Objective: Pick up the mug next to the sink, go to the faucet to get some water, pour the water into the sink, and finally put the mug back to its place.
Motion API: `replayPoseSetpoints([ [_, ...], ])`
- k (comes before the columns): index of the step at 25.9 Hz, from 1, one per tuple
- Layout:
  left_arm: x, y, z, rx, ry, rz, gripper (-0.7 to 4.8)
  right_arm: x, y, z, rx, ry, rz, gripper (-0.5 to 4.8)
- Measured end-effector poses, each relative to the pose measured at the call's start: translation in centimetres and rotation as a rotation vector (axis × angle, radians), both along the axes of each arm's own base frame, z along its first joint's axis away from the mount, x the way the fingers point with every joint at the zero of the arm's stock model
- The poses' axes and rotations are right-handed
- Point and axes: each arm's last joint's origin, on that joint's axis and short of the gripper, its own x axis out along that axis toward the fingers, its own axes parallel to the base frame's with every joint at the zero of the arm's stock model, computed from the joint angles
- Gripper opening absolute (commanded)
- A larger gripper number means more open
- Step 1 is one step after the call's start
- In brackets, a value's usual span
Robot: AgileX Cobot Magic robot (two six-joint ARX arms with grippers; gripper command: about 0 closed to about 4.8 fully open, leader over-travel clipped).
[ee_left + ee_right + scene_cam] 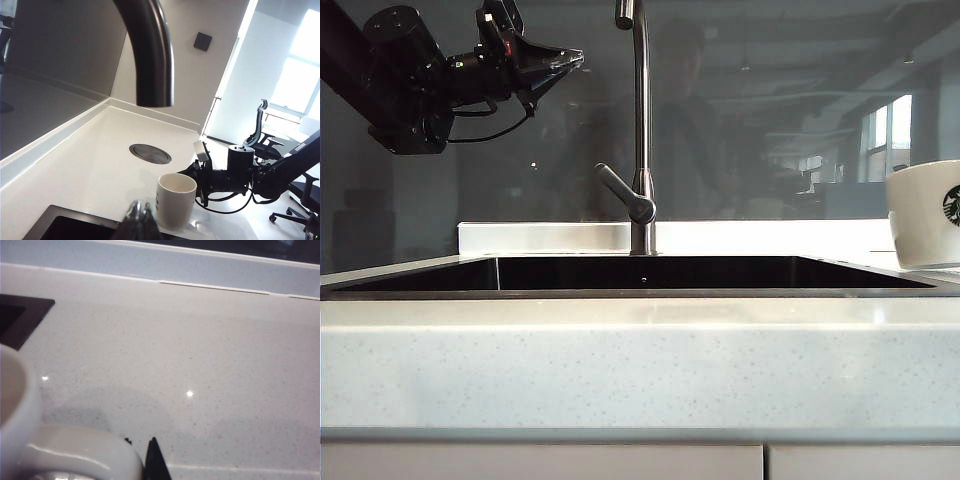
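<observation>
The sink [640, 275] lies nearest, set into the pale counter [640, 370]. Beside its right end stands the mug [925, 215]; the right gripper [150, 460] is at its handle, jaws closed around it. Behind the sink rises the faucet [640, 130]. The left gripper [560, 62] hangs high beside the faucet's top, jaws closed and empty.

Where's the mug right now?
The mug stands on the counter at the far right of the exterior view, just beyond the sink's right end, with the right claw at its handle.
</observation>
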Motion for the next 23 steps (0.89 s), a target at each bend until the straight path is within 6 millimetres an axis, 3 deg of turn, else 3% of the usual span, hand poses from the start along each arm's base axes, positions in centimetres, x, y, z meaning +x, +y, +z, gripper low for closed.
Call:
replayPoseSetpoints([
  [16,0.00,0.00,0.00,0.000,0.000,0.000,-0.04,0.55,0.16,-0.64,0.002,-0.027,0.063,-0.04],
  [18,0.00,0.00,0.00,0.000,0.000,0.000,-0.04,0.55,0.16,-0.65,0.002,-0.027,0.063,0.25],
  [23,0.00,0.00,0.01,0.000,0.000,0.000,-0.04,0.55,0.17,-0.69,0.004,-0.022,0.065,0.28],
])
